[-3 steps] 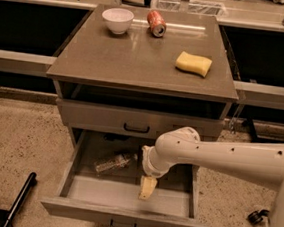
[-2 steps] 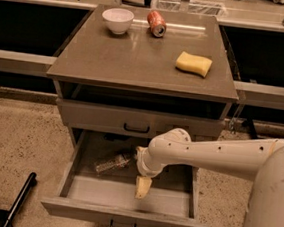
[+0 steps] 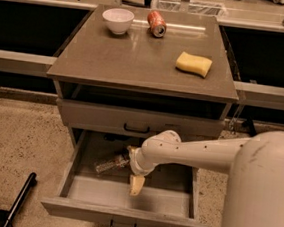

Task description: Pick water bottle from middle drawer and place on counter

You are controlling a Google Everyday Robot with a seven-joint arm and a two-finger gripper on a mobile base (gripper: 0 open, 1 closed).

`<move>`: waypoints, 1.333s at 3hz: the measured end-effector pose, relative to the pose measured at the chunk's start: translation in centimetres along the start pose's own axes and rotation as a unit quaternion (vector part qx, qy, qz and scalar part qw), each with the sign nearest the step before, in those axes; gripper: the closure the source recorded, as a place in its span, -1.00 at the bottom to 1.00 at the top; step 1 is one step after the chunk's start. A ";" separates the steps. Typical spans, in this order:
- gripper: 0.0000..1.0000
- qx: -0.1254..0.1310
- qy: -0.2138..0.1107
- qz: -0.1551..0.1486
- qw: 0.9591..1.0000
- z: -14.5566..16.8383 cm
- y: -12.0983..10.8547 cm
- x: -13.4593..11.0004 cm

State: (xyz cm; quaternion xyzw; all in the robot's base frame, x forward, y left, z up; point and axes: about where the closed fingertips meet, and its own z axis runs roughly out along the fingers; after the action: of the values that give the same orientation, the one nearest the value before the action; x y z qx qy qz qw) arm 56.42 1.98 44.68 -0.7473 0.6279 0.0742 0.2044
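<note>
Your claw (image 3: 136, 184) hangs in the wide grey drawer (image 3: 122, 217) to grab the clear plastic bottle (image 3: 111, 164); it is open.

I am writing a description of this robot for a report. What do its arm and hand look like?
The arm is a thick, smooth, off-white tube with a rounded joint and a row of small dark dots. No cables show. The hand, over the open middle drawer, is a pale cream, tapered piece.
</note>
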 end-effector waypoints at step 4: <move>-0.66 0.045 -0.003 -0.045 0.998 4.9 -2.6 -0.9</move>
State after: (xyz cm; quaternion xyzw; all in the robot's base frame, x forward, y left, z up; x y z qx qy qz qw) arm 59.42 5.10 41.17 -0.7645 0.5959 0.0383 0.2429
